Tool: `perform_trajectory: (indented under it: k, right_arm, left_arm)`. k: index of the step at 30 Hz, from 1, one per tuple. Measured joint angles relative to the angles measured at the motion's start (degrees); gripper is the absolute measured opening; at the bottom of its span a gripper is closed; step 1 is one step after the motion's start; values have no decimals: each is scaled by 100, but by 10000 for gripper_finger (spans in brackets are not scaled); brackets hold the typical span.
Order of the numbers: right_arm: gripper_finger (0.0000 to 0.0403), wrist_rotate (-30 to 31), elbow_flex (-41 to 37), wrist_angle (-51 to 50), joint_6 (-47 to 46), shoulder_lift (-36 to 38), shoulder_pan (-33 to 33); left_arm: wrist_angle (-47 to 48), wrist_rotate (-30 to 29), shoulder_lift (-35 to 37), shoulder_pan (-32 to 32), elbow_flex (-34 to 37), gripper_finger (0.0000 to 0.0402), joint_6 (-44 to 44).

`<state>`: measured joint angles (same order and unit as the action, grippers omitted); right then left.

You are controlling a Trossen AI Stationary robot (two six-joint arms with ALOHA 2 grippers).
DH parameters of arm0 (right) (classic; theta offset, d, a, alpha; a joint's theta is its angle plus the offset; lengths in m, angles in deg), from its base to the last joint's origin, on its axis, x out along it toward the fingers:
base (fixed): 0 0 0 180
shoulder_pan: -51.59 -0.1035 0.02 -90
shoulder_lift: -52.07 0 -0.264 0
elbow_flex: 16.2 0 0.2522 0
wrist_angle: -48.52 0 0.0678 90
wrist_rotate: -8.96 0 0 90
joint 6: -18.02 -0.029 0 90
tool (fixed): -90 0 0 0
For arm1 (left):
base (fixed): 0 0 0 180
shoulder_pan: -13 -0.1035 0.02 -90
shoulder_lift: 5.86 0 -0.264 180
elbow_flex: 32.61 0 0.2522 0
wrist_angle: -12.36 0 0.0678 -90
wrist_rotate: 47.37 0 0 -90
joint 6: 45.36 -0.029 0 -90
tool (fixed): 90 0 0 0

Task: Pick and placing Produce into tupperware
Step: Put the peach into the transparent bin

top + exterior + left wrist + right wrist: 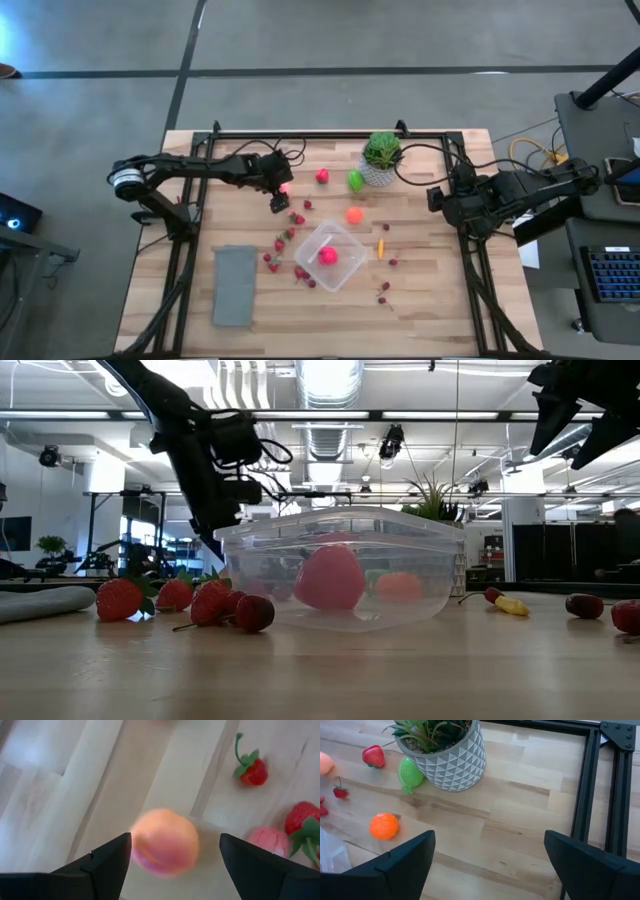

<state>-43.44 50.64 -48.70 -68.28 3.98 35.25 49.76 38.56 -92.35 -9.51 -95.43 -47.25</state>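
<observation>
My left gripper (279, 192) is open, low over the table's far left part. A round pink-orange fruit (165, 848) lies between its fingers, also visible in the high view (286, 188). The clear tupperware (331, 256) stands mid-table with a pink fruit (328, 256) inside; it also shows in the low view (340, 570). Red berries (283, 240) are scattered to its left, with more to its right (385, 291). A strawberry (322, 176), a green piece (355, 181), an orange piece (355, 214) and a yellow-orange piece (380, 247) lie on the table. My right gripper (487, 865) is open and empty at the table's right (445, 200). My left gripper points down with one finger on each side of the pink-orange fruit. The fruit sits close against one finger (107, 862) and well apart from the other (260, 867). I cannot tell whether that finger touches it.
A spiky green plant in a white pot (381, 158) stands at the far middle. A flat grey rectangle (235, 285) lies near the left front. Black frame rails (585, 795) run along the table's edges.
</observation>
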Motion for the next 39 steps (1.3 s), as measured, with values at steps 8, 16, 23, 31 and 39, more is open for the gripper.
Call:
perform_trajectory:
  k: [8, 16, 23, 31, 39]
  right_arm:
    - [366, -8, -38, -4, -46, -4, -2]
    - [366, -52, -39, 0, -117, 0, -2]
    - [366, -50, -39, -2, -117, 0, -2]
    - [366, -47, -39, 0, -174, 0, -2]
    - [366, -47, -39, 0, -172, 0, 0]
  left_arm:
    - [-185, -29, -574, -18, -61, 287, 2]
    - [-217, -61, -624, 0, -127, 287, -51]
    - [-214, -76, -624, 0, -116, 282, -350]
    - [-280, -86, -619, 0, -107, 235, -354]
    - [-369, -86, -619, 7, -152, 227, -339]
